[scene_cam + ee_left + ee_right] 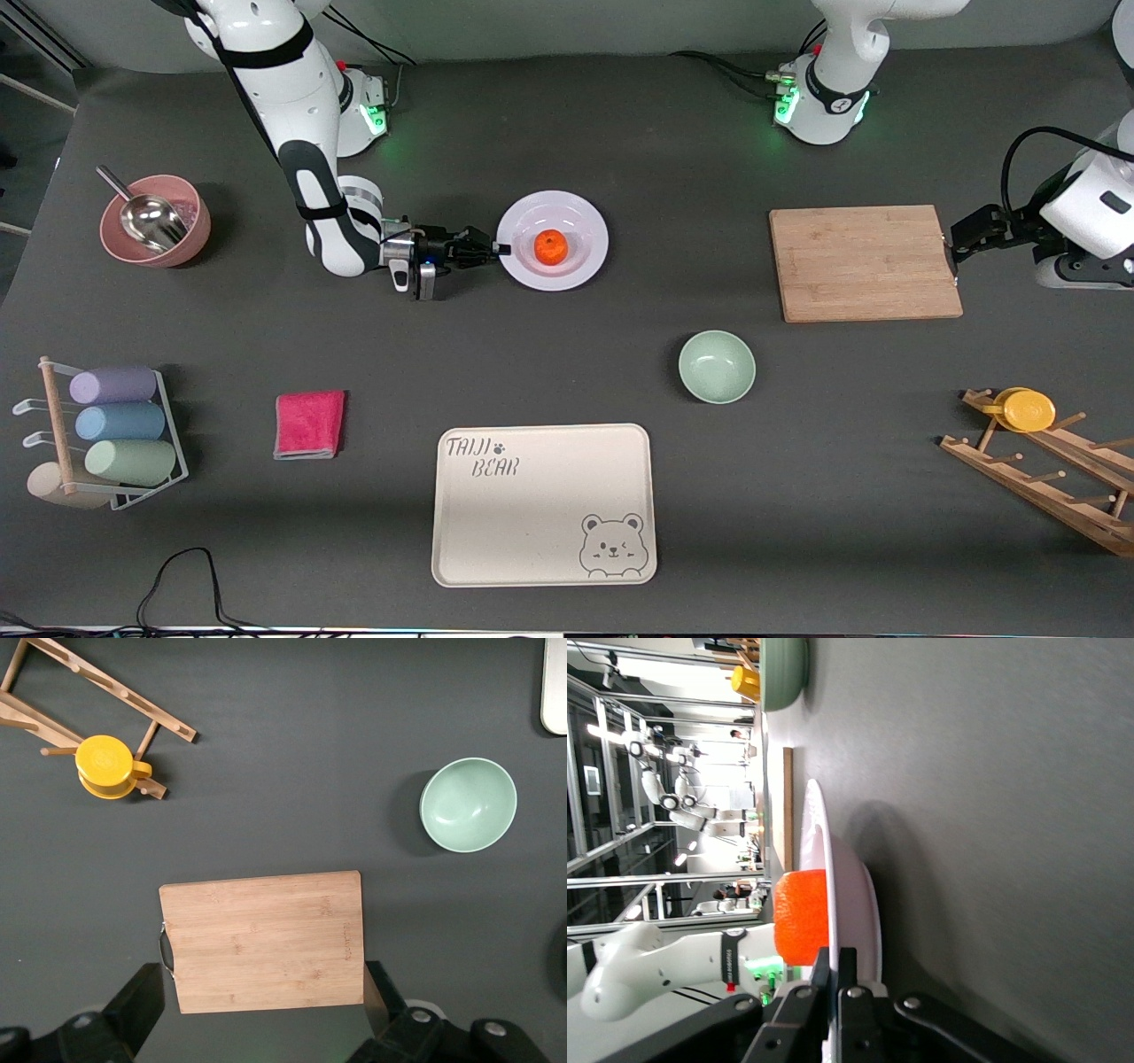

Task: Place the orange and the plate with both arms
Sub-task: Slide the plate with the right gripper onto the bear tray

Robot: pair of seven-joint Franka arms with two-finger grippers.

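Step in hand: gripping the plate point(553, 240) by its rim so it can be carried with the orange point(551, 247) riding in it.
Right claw point(499, 249): low over the worktop point(567, 133), reaching in sideways from the right arm's end; its fingers point(833, 979) are pinched together on the plate's rim, one above and one beneath the edge.
Left claw point(261, 1014): fingers spread wide with nothing between them, hanging over the edge of the wooden cutting board point(864, 262) at the left arm's end; this arm waits.
Plate: flat on the worktop, about midway between the two arms, farther from the front camera than the mint-green bowl point(717, 366) and the cream bear tray point(543, 505).
Orange: sits in the plate's well, close to the pinched rim but apparently not touching the fingers.
Doing it well: likely a thin one-sided hold, so lift slowly and keep the plate level; any tilt away from the claw would let the orange roll out.
Risk: the rim may slip or pivot in the pinch under the fruit's weight.
Destination: not evident; the board under the left claw seems a candidate.
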